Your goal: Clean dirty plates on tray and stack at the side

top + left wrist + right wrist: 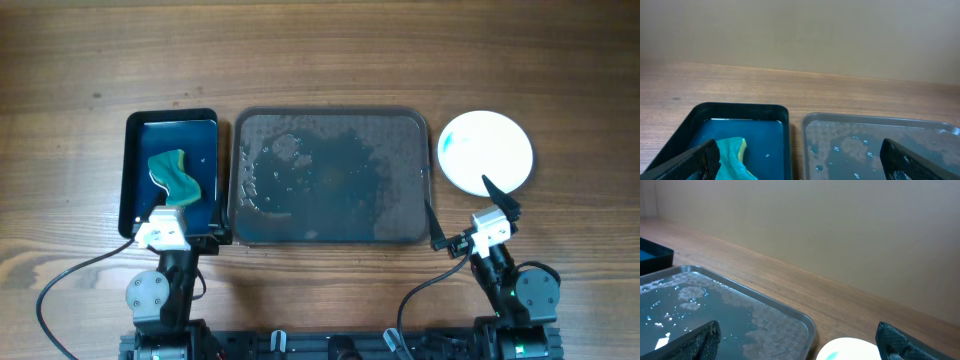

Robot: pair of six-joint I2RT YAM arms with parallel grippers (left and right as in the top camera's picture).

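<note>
A grey tray (330,122) holding soapy water lies in the middle of the table and shows no plate on it; it also shows in the left wrist view (880,125) and the right wrist view (740,287). A white plate (486,150) lies on the wood to the tray's right, and its rim shows in the right wrist view (850,350). A teal and yellow sponge (172,176) lies in a black basin (170,118) of blue water on the left, also in the left wrist view (735,155). My left gripper (190,225) is open and empty at the basin's near edge. My right gripper (470,215) is open and empty near the plate's front edge.
The basin (740,107) stands close beside the tray's left edge. Bare wooden table surrounds the tray at the back and right. Both arm bases and their cables sit along the table's front edge.
</note>
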